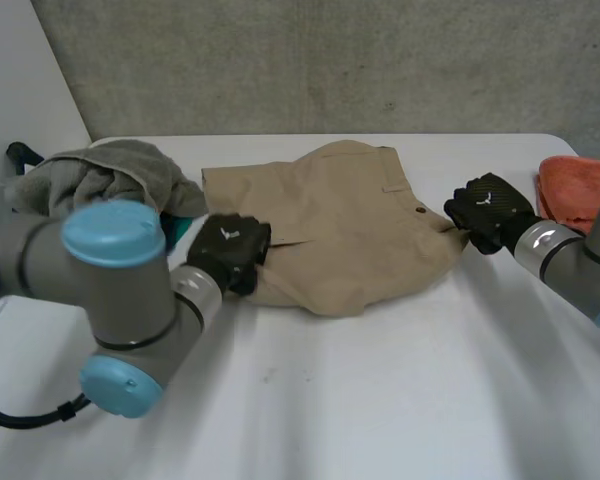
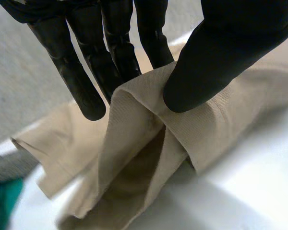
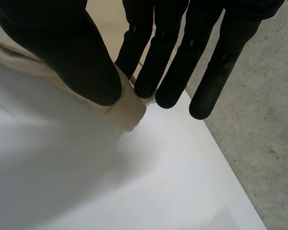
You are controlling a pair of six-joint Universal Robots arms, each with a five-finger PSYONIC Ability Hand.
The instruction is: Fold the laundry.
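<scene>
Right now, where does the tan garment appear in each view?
Head view: the tan garment lies mid-table between the left hand and the right hand.
Left wrist view: its folded edge is pinched between the left hand's thumb and fingers.
Right wrist view: its corner is pinched between the right hand's thumb and fingertips.
Shared landmark: the white table under the cloth.

Orange cloth (image 1: 565, 190) partly behind R arm (image 1: 570, 258); teal item (image 1: 177, 226) mostly hid under grey towel (image 1: 110, 170).

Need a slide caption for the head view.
Left hand and right hand pinch opposite ends of the tan shorts on the white table.
</scene>
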